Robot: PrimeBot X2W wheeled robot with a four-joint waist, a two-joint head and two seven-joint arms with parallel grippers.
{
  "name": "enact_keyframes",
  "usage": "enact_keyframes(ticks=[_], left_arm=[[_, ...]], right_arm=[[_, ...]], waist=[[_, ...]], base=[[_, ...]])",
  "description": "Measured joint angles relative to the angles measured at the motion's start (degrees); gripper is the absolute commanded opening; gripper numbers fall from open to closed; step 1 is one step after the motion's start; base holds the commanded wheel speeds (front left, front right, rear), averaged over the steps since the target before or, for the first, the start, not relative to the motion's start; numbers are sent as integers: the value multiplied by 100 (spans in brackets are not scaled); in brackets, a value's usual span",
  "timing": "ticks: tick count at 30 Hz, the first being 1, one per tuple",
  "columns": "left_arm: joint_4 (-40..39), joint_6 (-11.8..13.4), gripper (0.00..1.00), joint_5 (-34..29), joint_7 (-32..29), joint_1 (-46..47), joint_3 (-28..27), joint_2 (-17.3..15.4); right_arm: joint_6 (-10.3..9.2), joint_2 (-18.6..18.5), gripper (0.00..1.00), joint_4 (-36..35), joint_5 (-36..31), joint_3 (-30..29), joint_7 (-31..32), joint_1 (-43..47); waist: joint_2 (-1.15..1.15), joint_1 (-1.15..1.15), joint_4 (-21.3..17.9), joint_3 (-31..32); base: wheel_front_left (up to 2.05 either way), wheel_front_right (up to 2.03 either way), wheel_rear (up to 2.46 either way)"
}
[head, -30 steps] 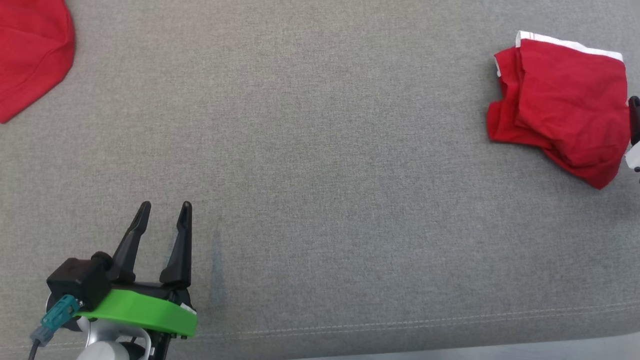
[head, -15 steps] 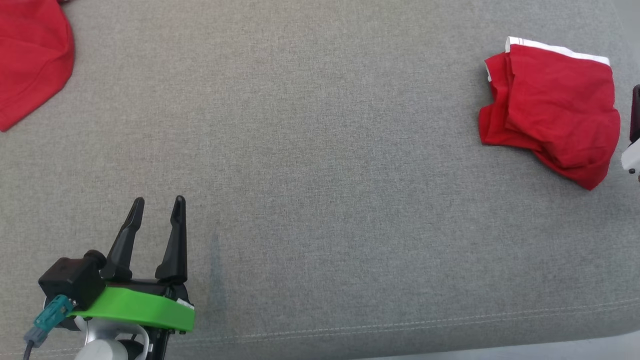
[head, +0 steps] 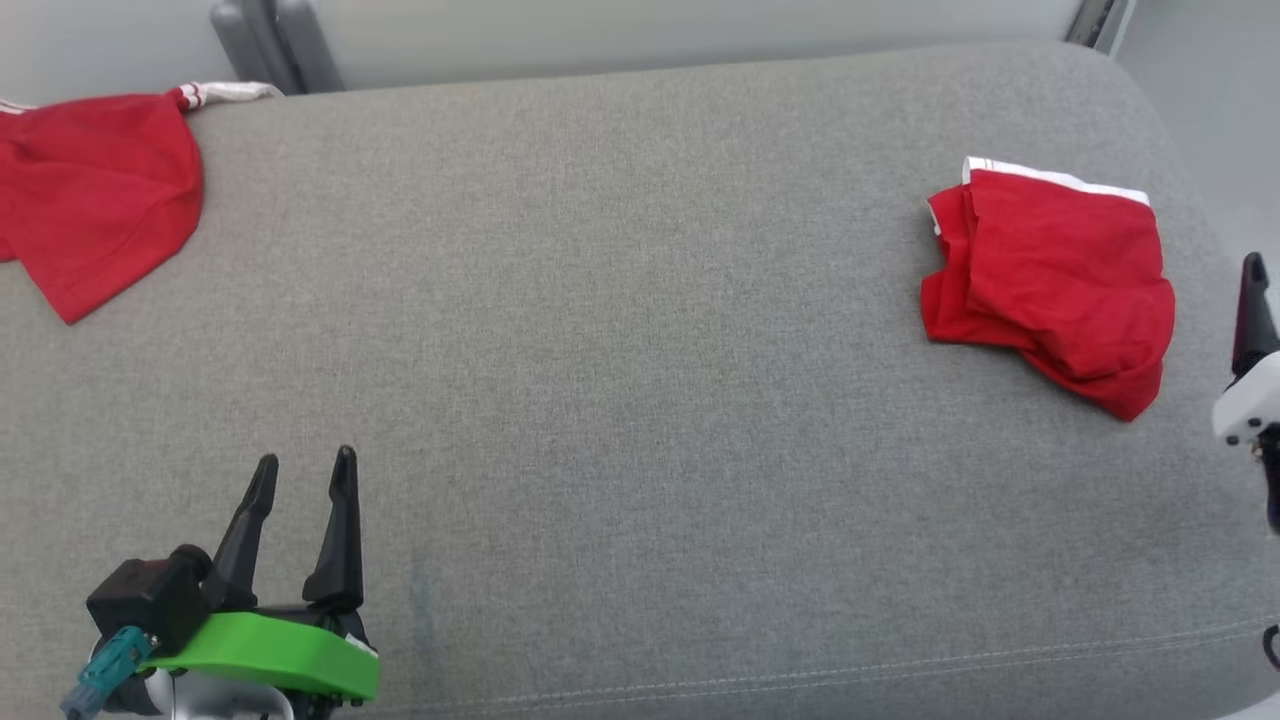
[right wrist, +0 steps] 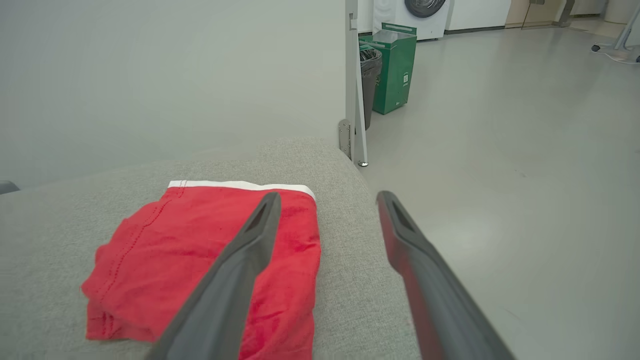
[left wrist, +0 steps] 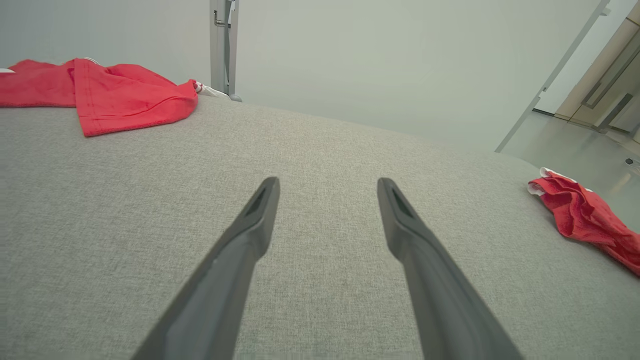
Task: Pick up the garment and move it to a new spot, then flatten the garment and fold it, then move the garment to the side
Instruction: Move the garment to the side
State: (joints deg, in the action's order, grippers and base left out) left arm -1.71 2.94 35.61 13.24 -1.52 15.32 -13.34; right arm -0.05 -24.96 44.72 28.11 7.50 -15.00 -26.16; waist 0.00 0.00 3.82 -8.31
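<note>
A folded red garment (head: 1050, 275) with a white waistband lies near the right edge of a grey padded surface (head: 620, 350), beside the open, empty right pincer (right wrist: 327, 200). The left pincer (head: 305, 475), also open, hovers at the near left. The cloth looks light and limp; pinching all layers at an edge should hold. The middle offers open room; another red garment (head: 100, 190) fills the far left corner.
</note>
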Motion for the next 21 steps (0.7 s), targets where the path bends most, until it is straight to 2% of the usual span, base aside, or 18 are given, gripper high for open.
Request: enact_keyframes(ticks=[8, 10, 16, 21], left_arm=[[353, -41, 100, -1, 43, -519, -7, -2], [412, -41, 100, -1, 43, -632, 1, 8], [561, -41, 100, -36, 49, -803, 130, 44], [668, -41, 100, -111, 54, -923, 129, 80]], right_arm=[[-107, 611, 100, -669, -408, 475, 21, 851], [-114, 703, 100, -869, -450, 527, 24, 1099], [-346, 940, 100, -1470, -559, 559, 25, 1867], [-422, 1114, 100, -1759, -683, 554, 25, 2504]], waist=[[0, 0, -129, 600], [0, 0, -185, 738], [0, 0, -336, 1084], [0, 0, -372, 1302]], base=[[0, 0, 0], [0, 0, 0], [0, 0, 0], [0, 0, 0]])
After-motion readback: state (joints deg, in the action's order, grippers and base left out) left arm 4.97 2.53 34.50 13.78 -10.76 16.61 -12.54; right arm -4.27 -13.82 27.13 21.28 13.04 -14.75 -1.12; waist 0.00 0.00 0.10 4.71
